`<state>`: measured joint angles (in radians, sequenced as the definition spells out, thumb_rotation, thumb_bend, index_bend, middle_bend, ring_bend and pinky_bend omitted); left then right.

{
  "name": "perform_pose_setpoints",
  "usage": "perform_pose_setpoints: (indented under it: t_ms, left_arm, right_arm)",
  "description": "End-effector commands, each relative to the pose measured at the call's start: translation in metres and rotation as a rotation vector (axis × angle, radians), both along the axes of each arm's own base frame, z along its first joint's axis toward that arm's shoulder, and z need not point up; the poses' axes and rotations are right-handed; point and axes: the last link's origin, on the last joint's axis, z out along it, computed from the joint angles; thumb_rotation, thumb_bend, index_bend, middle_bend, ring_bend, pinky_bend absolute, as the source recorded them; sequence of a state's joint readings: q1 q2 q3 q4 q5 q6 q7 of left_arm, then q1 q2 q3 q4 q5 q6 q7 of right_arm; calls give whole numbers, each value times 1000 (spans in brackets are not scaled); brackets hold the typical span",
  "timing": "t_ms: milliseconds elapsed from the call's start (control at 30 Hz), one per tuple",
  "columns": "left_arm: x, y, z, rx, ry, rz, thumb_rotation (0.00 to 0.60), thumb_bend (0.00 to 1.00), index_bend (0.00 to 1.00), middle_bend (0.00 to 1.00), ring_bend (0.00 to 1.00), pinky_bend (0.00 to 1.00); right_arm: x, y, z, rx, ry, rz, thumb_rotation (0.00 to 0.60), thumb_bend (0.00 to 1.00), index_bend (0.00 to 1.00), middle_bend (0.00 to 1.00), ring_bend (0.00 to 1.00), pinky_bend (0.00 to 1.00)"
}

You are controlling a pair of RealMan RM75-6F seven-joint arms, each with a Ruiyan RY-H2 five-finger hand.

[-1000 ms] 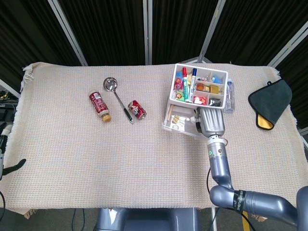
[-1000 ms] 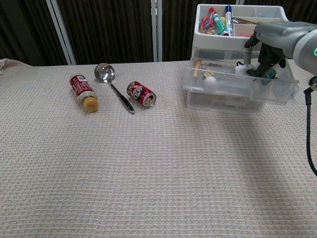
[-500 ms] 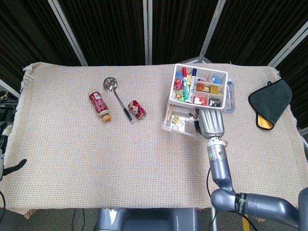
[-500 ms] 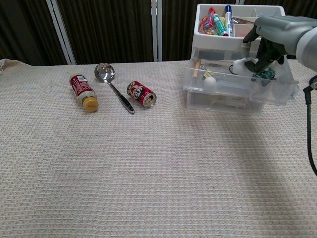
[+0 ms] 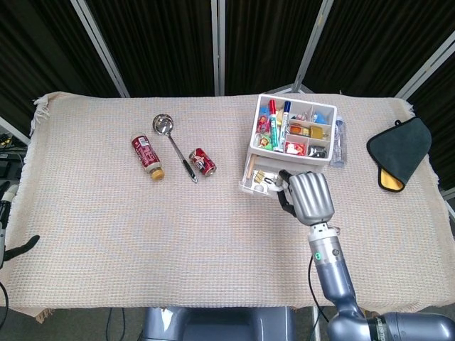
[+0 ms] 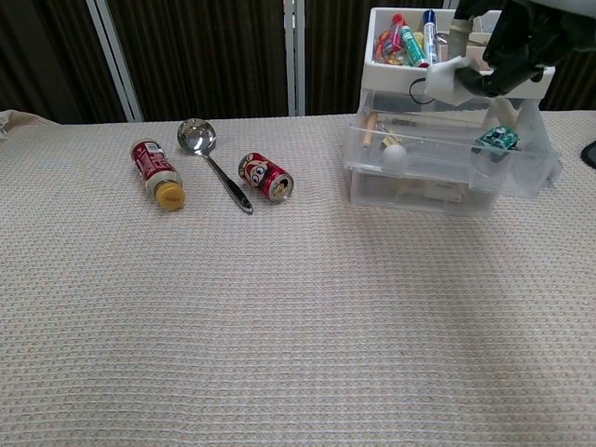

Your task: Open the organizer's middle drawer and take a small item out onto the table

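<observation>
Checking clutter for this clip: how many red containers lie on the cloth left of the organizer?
2: a red bottle left of the ladle, a red can right of its handle.

A ladle point(image 5: 173, 144) lies between a sauce bottle point(image 5: 147, 157) and red can point(image 5: 202, 162); dark cloth point(image 5: 398, 150) far right.

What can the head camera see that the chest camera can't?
Only the head view shows the dark cloth at the table's right edge and a black left hand at the left. Both views show the right hand holding a small white item above the open drawer. Both show the organizer, ladle and can.
</observation>
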<state>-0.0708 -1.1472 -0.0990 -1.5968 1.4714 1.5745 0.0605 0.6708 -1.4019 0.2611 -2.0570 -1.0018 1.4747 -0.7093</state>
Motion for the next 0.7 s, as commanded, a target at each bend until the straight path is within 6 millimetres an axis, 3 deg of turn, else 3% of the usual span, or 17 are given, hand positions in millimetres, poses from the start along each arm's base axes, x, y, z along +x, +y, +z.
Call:
perform_pose_setpoints:
  t_ms: [33,167,300,533,700]
  left_arm:
    - [1,-2,-1,-3,0,-2,600,28,0,0,0,0]
    - [2,-4,0,2,-6,-11,600,28,0,0,0,0]
    - [2,-4,2,3,-11,-14,600,28,0,0,0,0]
    - [1,-3,2,1,-12,-10,600,28,0,0,0,0]
    - [0,-2,1,-4,-6,-3,600,28,0,0,0,0]
  right_arm:
    - [-3,30,4,26,-16,36,600,450,612,1000,1000,666]
    - [-7,56,-6,86,-12,58,600,446,604,1000,1000,666]
    - [-15,69,-18,120,2,58,600,436,591,1000,1000,666]
    - [-31,68,-39,162,25,23,600,385,543,1000,1000,666]
    - [-49,60,-48,167,62,-19,600,321,370,925,951,657]
